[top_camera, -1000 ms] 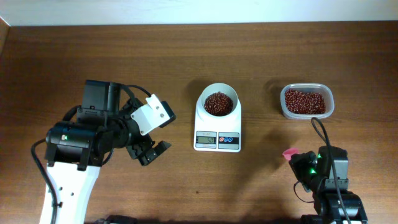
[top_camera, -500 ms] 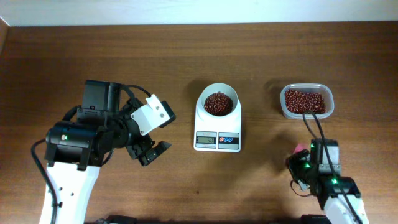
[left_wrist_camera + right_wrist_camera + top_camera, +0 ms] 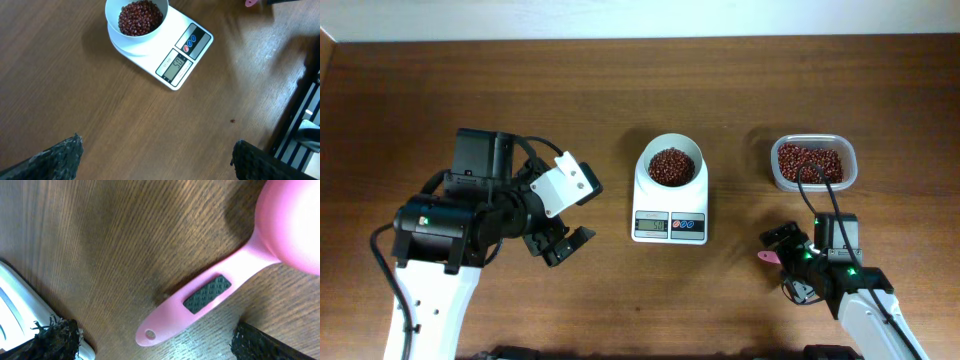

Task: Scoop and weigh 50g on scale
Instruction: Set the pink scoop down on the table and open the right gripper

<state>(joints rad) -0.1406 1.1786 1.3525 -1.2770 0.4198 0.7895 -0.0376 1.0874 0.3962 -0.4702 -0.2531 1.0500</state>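
spoon: pink spoon flat on table | tub: clear tub near it

Far strip of the table: unobstructed. Centre: blocked by the scale and its filled bowl. An open lane runs between the scale and the tub. Nearer, the pink spoon lies flat between the spread fingers of the right gripper. The left gripper stands apart from the scale, with a gap between them.
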